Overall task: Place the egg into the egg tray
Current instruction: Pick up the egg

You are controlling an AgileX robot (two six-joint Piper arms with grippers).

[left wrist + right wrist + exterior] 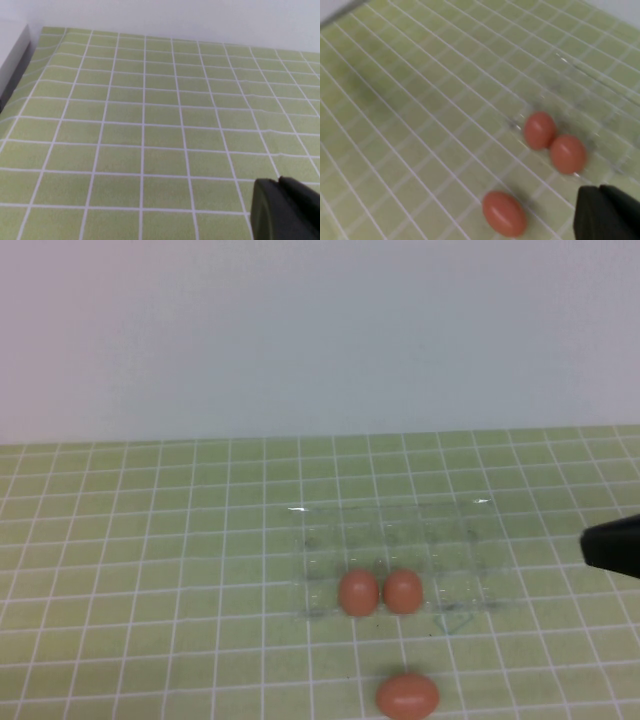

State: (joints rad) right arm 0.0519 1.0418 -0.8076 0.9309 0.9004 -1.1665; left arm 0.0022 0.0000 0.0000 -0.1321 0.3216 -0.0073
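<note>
A plain pale wall (320,330) rises behind the worktop (150,540). The worktop wears a light green cloth gridded with white lines.

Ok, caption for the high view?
Loose egg lies before the egg tray holding two eggs; right tool at the right edge, left tool unseen.

1. The high view looks down from the robot's side toward the far wall.
2. The left wrist view looks across the green grid cloth (150,125) to the wall.
3. The right wrist view looks down closer and shares the egg (504,213) (407,695) and the egg tray (450,540) with the high view.
</note>
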